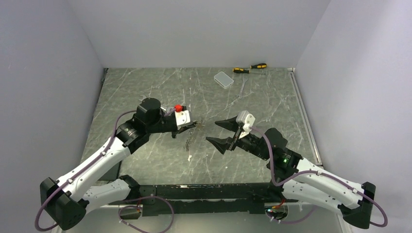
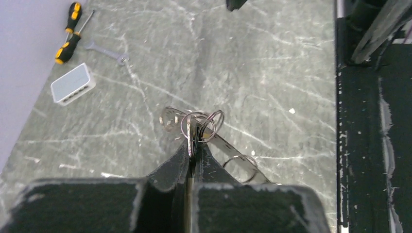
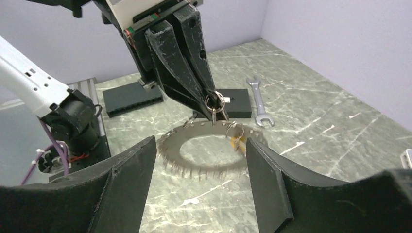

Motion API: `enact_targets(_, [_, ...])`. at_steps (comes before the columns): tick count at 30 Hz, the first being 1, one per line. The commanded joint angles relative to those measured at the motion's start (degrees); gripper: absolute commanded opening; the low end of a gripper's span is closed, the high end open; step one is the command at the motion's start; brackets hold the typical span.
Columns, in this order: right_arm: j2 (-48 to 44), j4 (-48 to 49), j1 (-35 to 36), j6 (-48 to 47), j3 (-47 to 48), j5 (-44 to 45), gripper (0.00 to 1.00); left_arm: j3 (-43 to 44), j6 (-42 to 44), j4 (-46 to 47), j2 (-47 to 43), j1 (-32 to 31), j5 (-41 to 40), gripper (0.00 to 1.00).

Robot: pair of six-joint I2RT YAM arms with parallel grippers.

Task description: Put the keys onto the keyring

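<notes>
**From above:** the left jaws, at desk (image 1: 145, 97) centre, are clenched on small rings from which the keyring (image 1: 188, 141) trails toward 6 o'clock. The right jaws gape just at 3 o'clock. A white box (image 1: 223, 79) sits at 12 o'clock, its contents unseen.

**Left wrist:** the jaws pinch the small rings (image 2: 201, 125), with screwdrivers (image 2: 68, 29) and a spanner (image 2: 109, 52) at 11 o'clock.

**Right wrist:** the toothed keyring (image 3: 204, 166) shows between the spread right jaws, under the left jaws' tips. A yellow key (image 3: 238, 142) is at its 3 o'clock rim and a black block (image 3: 235, 102) is beyond.
</notes>
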Motion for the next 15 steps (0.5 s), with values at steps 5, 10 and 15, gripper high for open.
enact_targets(5, [-2.07,-1.25,0.14,-0.44,2.19,2.93,0.71,4.93,8.07,-5.67,-1.13,-0.29,-6.04,0.00])
enact_targets(10, [0.86,-0.77,0.14,-2.80,3.45,1.18,0.67,5.56,10.18,-6.79,-0.48,-1.27,-5.99,0.00])
enact_targets(15, [4.78,-1.36,0.14,-6.21,6.25,-1.36,0.61,7.48,12.60,-9.63,0.46,-1.95,-4.05,0.00])
